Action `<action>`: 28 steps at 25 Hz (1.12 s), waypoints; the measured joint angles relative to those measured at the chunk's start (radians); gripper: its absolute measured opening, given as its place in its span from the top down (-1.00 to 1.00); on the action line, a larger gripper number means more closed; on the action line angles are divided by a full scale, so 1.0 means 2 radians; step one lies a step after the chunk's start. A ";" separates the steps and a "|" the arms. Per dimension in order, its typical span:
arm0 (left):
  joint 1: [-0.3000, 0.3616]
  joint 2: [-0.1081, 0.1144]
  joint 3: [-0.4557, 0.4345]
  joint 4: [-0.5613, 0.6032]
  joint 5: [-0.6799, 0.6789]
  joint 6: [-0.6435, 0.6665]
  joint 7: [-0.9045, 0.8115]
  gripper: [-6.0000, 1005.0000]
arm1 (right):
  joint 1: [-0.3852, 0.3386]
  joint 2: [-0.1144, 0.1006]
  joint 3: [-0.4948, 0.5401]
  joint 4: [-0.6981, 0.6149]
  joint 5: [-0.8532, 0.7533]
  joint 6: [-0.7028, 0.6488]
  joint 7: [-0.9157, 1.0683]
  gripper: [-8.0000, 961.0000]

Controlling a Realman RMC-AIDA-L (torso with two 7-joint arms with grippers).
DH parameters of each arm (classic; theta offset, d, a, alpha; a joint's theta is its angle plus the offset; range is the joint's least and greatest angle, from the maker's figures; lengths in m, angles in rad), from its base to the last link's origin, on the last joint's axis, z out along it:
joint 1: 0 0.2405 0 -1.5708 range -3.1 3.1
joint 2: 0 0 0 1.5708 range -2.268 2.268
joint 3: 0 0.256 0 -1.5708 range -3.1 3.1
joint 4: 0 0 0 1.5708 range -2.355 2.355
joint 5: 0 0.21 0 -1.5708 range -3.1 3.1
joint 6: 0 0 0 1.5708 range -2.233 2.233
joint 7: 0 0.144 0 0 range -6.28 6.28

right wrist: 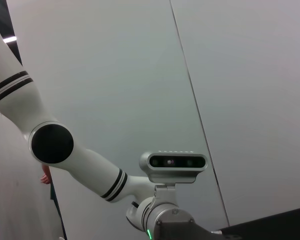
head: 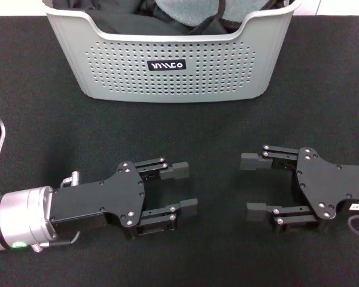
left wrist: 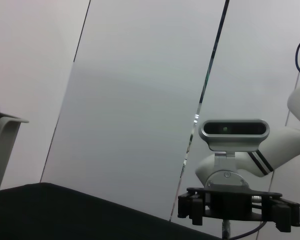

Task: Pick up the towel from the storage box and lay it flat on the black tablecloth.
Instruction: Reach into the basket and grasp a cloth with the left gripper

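Lying beyond both grippers in the basket (head: 167, 69), the towel (head: 188, 12) is waiting, left gripper (head: 185, 190) and right gripper (head: 251, 186) gaping empty.

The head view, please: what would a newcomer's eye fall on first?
Probably the two black claws, the left claw and right claw, both open and facing each other low over the black tablecloth. Behind them, at the cloth's far edge, stands the grey perforated storage box, with a grey-teal towel among dark garments inside.
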 joint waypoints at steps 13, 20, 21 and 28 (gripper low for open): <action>0.001 0.000 -0.017 0.001 -0.018 0.003 -0.003 -0.32 | -0.004 0.000 0.005 0.001 0.001 0.003 -0.001 -0.63; 0.008 -0.010 -0.046 0.010 -0.130 0.053 -0.004 -0.32 | -0.024 0.001 0.014 0.002 0.001 0.008 -0.015 -0.63; 0.004 -0.012 -0.046 0.014 -0.141 0.054 -0.006 -0.32 | -0.027 0.002 0.015 0.002 0.001 0.009 -0.018 -0.63; -0.059 -0.023 -0.043 0.040 -0.168 -0.001 -0.026 -0.32 | -0.034 0.008 0.018 0.009 0.001 0.026 -0.026 -0.63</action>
